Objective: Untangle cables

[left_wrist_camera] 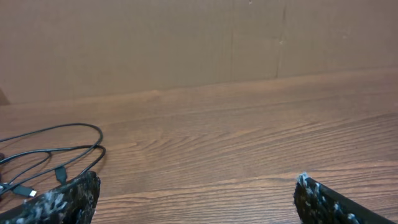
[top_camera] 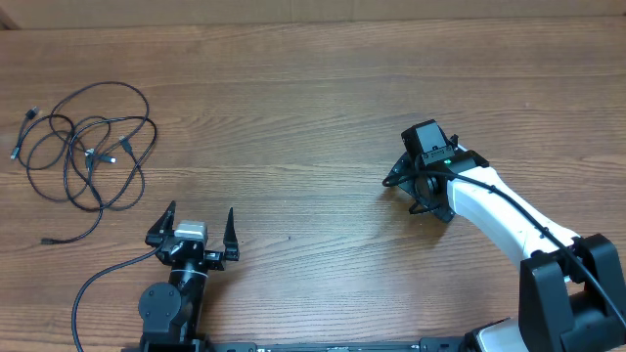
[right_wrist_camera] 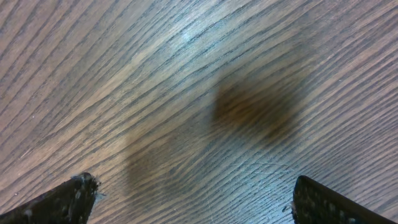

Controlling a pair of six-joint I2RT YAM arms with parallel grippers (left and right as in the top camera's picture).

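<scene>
1. Cables: black, thin, in a loose tangle at the far left of the wooden worktop, touched by nothing.
2. Left end effector: fingers spread wide, holding nothing, near the cables.
3. Right end effector: spread wide, holding nothing, well apart from the cables.

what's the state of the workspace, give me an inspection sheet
surface: wooden table, plain grain
job's things: cables, one loose tangle at the far left, nothing touching it
clutter: nothing seen
grippers: left gripper open, empty, short of the tangle; right gripper open, empty, over wood
cables: arm wires run by both arms, apart from the tangle
surroundings: brown wall behind the table
</scene>
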